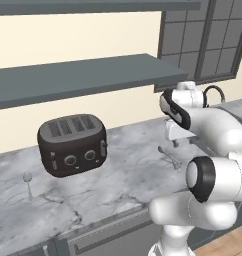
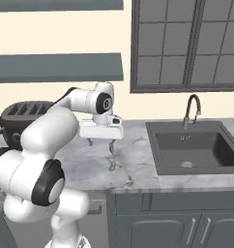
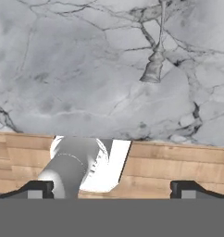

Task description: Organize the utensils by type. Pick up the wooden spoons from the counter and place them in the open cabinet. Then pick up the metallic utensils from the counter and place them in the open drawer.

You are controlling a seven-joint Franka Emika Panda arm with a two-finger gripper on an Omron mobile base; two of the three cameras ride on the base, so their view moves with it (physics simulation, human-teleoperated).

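Your pincer [image 2: 101, 143] hung spread wide above the white-grey veined marble table [image 2: 90, 167] (nothing between its fingers), a thin silver-grey metal spoon [image 2: 112, 162] lying just below.

White-grey veined counter [image 1: 108, 185], black toaster [image 1: 71, 144]

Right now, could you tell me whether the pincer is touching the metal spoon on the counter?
Apart. In the right base view the open pincer hangs above the counter, its fingertips clear of the metal spoon lying on the marble.

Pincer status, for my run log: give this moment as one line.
pincer: open, empty, above counter | metal spoon: lying on counter beneath it | second metal spoon: left of toaster
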